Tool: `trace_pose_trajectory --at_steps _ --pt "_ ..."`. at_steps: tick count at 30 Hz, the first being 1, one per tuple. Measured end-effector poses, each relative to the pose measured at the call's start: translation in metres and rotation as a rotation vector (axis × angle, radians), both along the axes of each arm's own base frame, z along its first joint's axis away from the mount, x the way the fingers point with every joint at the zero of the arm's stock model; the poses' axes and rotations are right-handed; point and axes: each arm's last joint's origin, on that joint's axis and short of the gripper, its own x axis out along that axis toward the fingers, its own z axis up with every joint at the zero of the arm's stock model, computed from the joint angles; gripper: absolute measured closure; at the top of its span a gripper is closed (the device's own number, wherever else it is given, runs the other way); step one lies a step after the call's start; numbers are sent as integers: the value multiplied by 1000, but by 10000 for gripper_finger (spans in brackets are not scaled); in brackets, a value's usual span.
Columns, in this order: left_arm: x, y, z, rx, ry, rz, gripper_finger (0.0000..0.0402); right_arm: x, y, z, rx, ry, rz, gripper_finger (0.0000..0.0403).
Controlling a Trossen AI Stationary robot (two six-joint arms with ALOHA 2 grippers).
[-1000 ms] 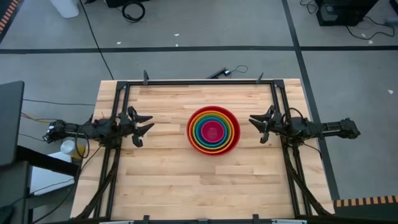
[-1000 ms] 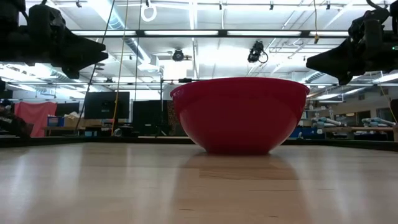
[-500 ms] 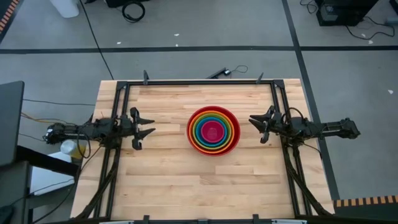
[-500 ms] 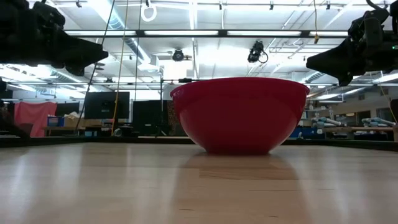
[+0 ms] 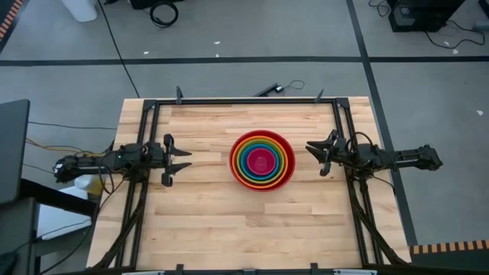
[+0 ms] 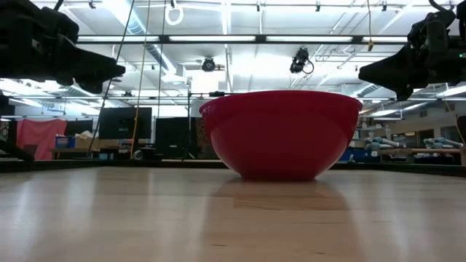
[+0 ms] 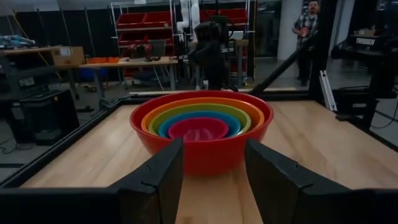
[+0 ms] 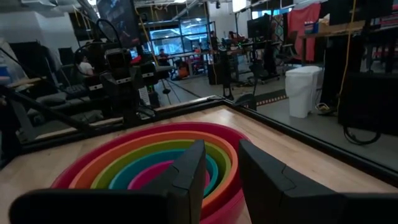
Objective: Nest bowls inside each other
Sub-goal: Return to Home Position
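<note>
Several bowls sit nested in one stack (image 5: 262, 160) at the table's middle: red outermost, then orange, green, blue, and pink at the centre. The red bowl (image 6: 281, 133) rests by its base on the wood. My left gripper (image 5: 186, 160) hovers level at the table's left side, open, pointing at the stack (image 7: 202, 127) from a distance. My right gripper (image 5: 313, 157) hovers level at the right side, open by a narrower gap, also aimed at the stack (image 8: 155, 165). Nothing is between either pair of fingers.
Black frame rails (image 5: 244, 100) run along the table's far edge and down both sides behind the arms. Bare wood lies all around the stack and toward the near edge (image 5: 252, 237). A person (image 7: 308, 22) stands in the room beyond the table.
My left gripper has turned at the wrist and swung a little toward the table's near edge; it now points straight at the bowls and stays open. The bowls have not moved.
</note>
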Motion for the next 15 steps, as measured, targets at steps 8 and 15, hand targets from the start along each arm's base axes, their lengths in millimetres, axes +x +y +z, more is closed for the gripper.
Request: trace_pose_trajectory --at_steps 8,15 --pt "0 0 1 -2 -6 0 230 0 0 0 0 0 0 300" --pt "0 0 1 -2 -6 0 230 0 0 0 0 0 0 300"
